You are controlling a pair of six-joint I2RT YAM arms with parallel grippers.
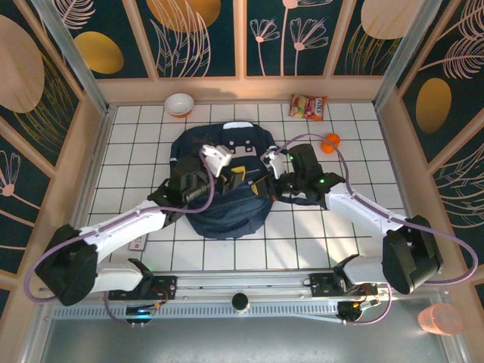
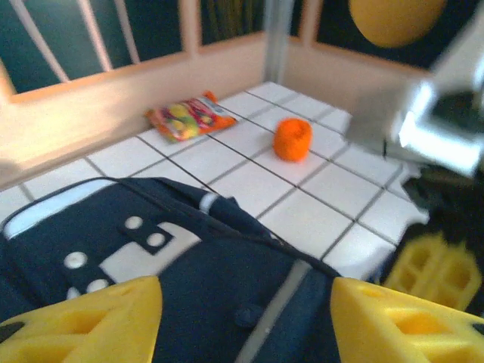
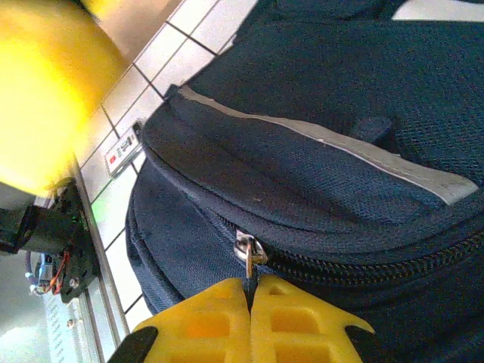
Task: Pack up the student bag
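Observation:
The student bag [image 1: 219, 208] lies flat in the middle of the tiled table, navy with a white stripe [image 3: 355, 147] and a grey patch [image 2: 140, 257]. My right gripper [image 3: 250, 286] is shut on the metal zipper pull [image 3: 248, 253] at the bag's side seam. In the top view that gripper [image 1: 266, 186] sits at the bag's right edge. My left gripper [image 2: 246, 302] hovers just over the bag's top, its yellow fingers [image 2: 91, 321] wide apart with nothing between them. From above, the left gripper [image 1: 236, 178] is over the bag's centre.
An orange ball [image 1: 330, 142] and a snack packet [image 1: 308, 107] lie at the back right, a bowl [image 1: 179, 103] at the back left. A small white card-like item [image 1: 140, 243] lies beside the left arm. Wooden walls [image 1: 91, 151] enclose the table.

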